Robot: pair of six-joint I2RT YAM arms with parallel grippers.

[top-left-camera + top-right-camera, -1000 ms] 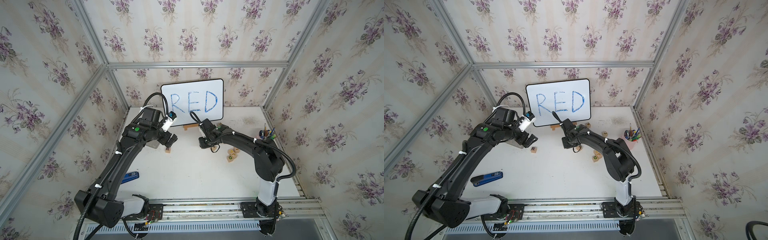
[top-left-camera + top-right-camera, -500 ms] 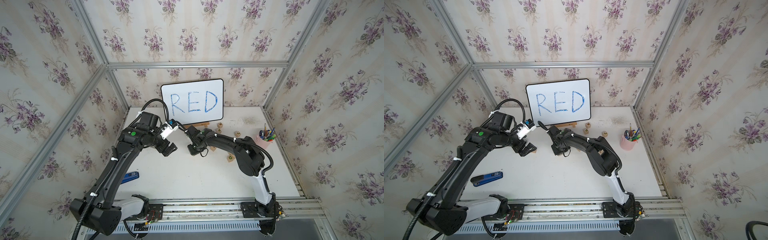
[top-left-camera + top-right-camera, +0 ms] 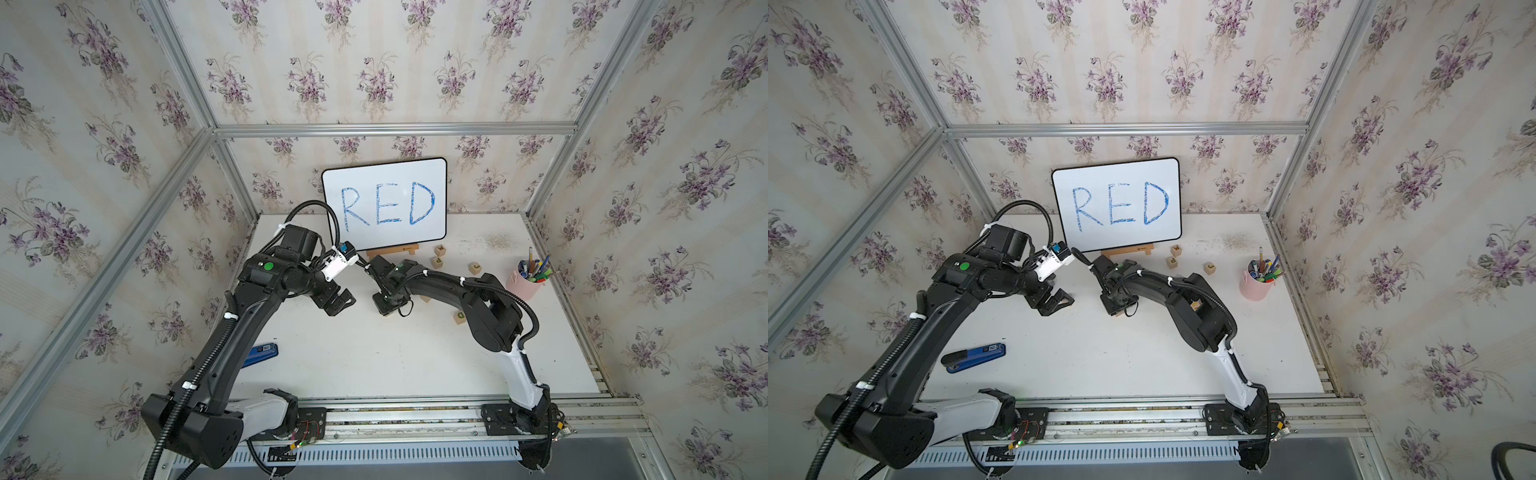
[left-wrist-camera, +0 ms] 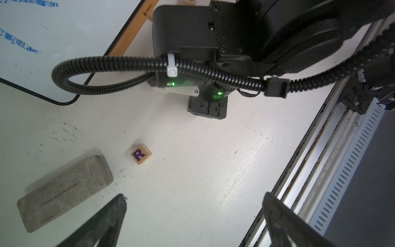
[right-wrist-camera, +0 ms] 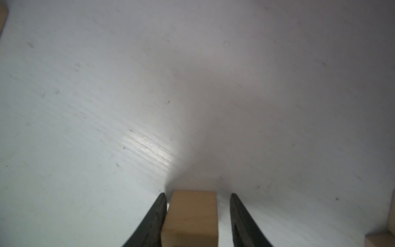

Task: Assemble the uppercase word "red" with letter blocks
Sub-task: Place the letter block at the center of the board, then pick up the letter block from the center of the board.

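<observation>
So, the left claw [image 4: 194,195] hangs over the table [image 4: 213,171] with its fingers [image 4: 106,220] spread wide and nothing between them. The R block [image 4: 141,154] sits flat on the table just out in front of that claw. It's letter up, closer to one finger than the other, and touching neither. A grey case [image 4: 64,192] lies near the block, off to that same finger's side. Further out from the left claw, past the R block, the right claw [image 5: 198,194] points down at the table. Its wrist view shows a wooden block [image 5: 192,218] standing on the table between the two fingers. One finger is right up against it or nearly so, and the other has a clear gap. So the claw is parted around the block, not squeezing it. Only a plain wood face shows there, so I can't tell which letter it carries. The D block [image 3: 459,316] lies off to the side of the right claw, next to that arm's elbow and well apart from the fingers. A few other lettered blocks [image 3: 436,262] sit behind the right claw, near the whiteboard [image 3: 384,203].
</observation>
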